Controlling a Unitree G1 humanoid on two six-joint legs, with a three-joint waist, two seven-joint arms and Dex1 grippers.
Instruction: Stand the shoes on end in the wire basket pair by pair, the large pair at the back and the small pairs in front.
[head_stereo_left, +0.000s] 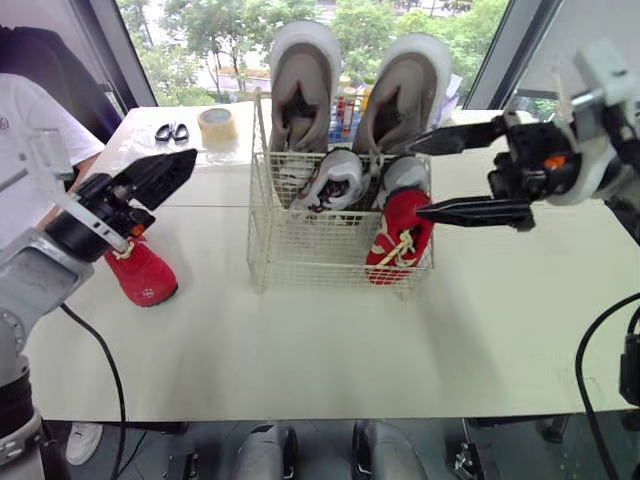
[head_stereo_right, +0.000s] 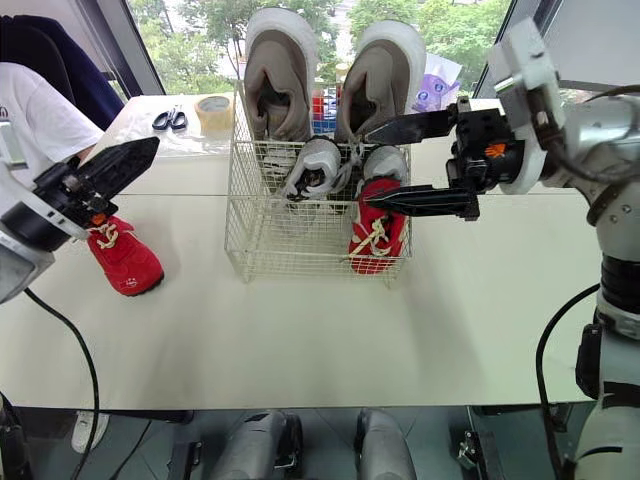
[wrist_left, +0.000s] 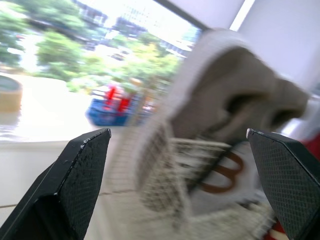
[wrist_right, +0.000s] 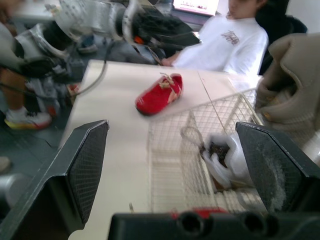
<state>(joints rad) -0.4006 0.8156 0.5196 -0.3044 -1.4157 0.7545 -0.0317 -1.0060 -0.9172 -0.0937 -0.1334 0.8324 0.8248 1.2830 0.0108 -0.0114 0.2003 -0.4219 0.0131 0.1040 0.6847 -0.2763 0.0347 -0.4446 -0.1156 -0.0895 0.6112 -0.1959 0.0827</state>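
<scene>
On the table (head_stereo_left: 300, 340), the wire basket (head_stereo_left: 300, 262) has the big beige pair (head_stereo_left: 302, 90) on end at the back, the small white pair (head_stereo_left: 336, 180) in front (second one's half hidden, I think), and one red shoe (head_stereo_left: 400, 238) at front right. Other red shoe (head_stereo_left: 146, 276) lies on the table left of it, just by my left claw (head_stereo_left: 170, 172). Both that and the right claw (head_stereo_left: 416, 180), beside the basket's right side, gape wide, holding nothing.

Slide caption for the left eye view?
One red shoe stands in the wire basket; its mate waits on the table.

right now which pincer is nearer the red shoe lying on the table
Left. The left pincer hangs close beside that red shoe; the right pincer is across the wire basket.
</scene>
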